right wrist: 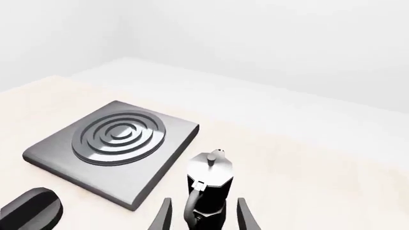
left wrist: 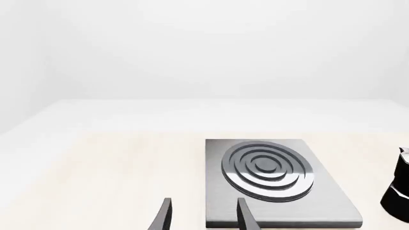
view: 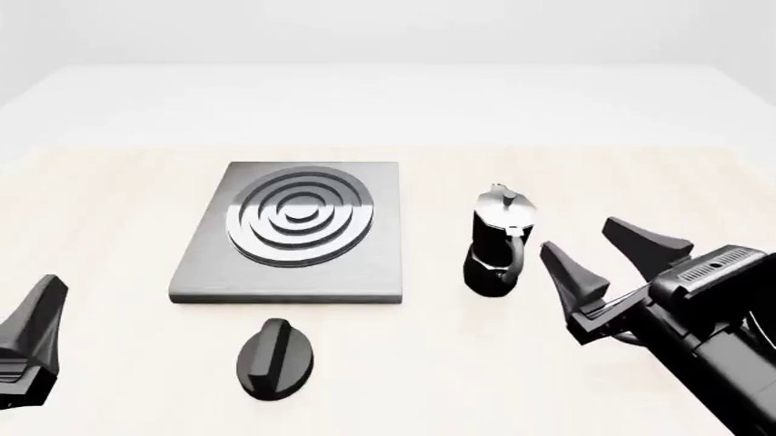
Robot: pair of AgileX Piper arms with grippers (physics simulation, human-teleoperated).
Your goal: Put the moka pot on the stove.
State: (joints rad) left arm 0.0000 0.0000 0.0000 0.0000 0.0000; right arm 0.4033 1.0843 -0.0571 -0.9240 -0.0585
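The moka pot [view: 497, 241] stands upright on the table just right of the stove [view: 378, 250], a flat grey plate with a ring burner. My right gripper [view: 602, 256] is open to the right of the pot, fingers pointing at it, apart from it. In the right wrist view the pot [right wrist: 210, 187] sits just ahead of and between the open fingertips [right wrist: 164, 215], handle toward the camera, with the stove [right wrist: 176, 136] beyond it. My left gripper [view: 31, 341] is at the front left; the left wrist view shows it open [left wrist: 204, 218] and empty, facing the stove [left wrist: 319, 201], with the pot [left wrist: 399, 191] at the picture's edge.
A black oval knob [view: 276, 359] lies on the table in front of the stove, between the two arms; it also shows in the right wrist view [right wrist: 28, 211]. The pale table top runs back to a white far edge.
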